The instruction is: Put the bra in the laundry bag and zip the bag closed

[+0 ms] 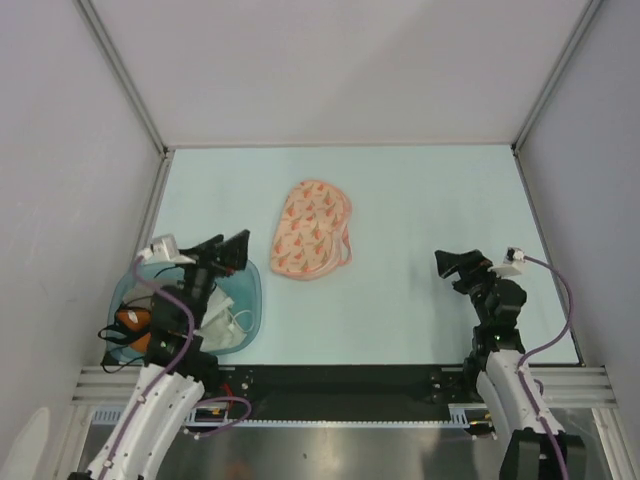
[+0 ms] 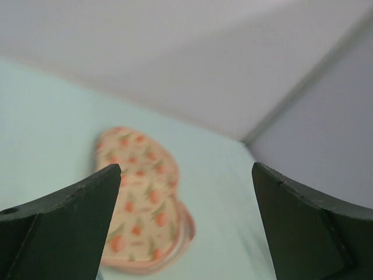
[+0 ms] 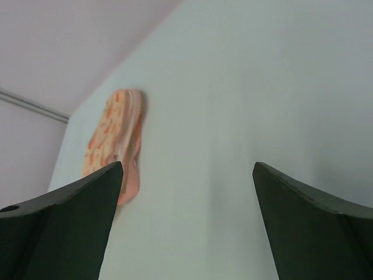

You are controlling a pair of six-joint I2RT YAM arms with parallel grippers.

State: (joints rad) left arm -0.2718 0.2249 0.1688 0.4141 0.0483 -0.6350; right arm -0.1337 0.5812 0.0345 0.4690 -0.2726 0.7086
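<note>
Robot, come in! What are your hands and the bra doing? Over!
Left gripper open, empty, at teal tub far rim. Right gripper open, empty. Bra in tub, partly hidden under left arm. Laundry bag mid-table, nothing blocking it.

A peach-pink oval cloth pouch printed with small orange-red and green plant shapes lies on a pale mint tabletop [image 1: 430, 190] that looks smooth and matt. At the near left, a translucent teal plastic tub [image 1: 255, 285] has a faint sheen. Inside it are an orange padded fabric bra with black trim [image 1: 132, 320] and a soft white cloth garment [image 1: 222, 328]. The left gripper [image 1: 228, 250] and right gripper [image 1: 452, 264] have matt black plastic fingers [image 2: 64, 227]. A silver ribbed metal rail [image 1: 580, 380] runs along the near edge.
</note>
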